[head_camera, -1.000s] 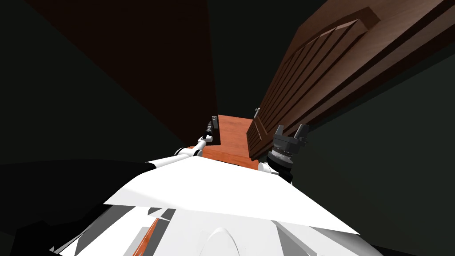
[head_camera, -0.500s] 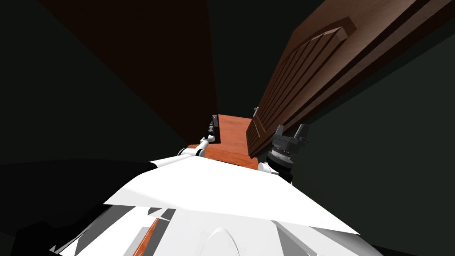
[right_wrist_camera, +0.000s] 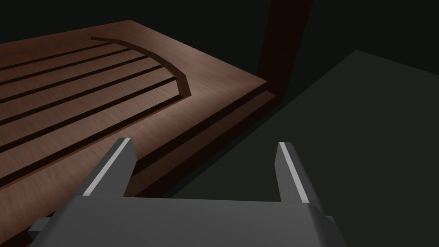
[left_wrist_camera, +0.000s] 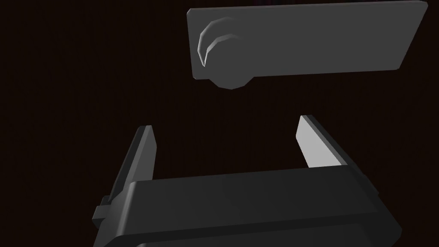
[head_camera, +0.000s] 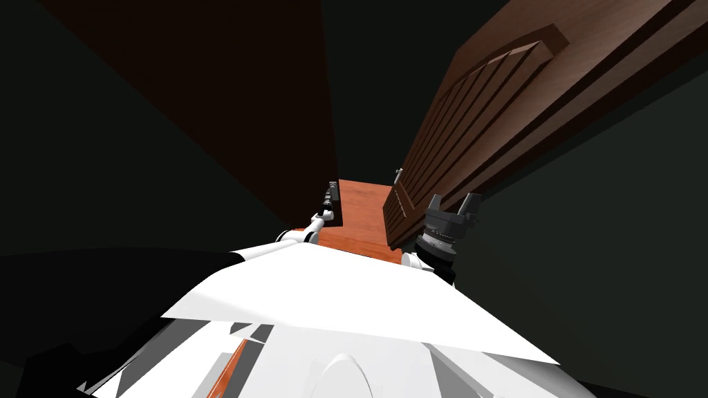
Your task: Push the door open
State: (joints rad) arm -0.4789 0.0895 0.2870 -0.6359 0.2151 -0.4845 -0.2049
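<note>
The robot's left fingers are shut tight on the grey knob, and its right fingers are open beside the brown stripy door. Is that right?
Not quite. The left wrist view shows that the left gripper has its fingers open, with the grey knob beyond their tips, not between them. The right gripper does have its fingers open beside the brown slatted door.

From my head, the slatted brown door [head_camera: 498, 110] runs out of view up and to the right, so its far end is cut off. My left gripper [head_camera: 326, 200] is too small there to read its fingers (the wrist camera sits nearer). At that wrist, the surface around the grey plate [left_wrist_camera: 321, 43] is too dim to identify, and the knob [left_wrist_camera: 223, 55] faces me end-on, so its length is hidden. At my right wrist the door's slats run out of frame.
</note>
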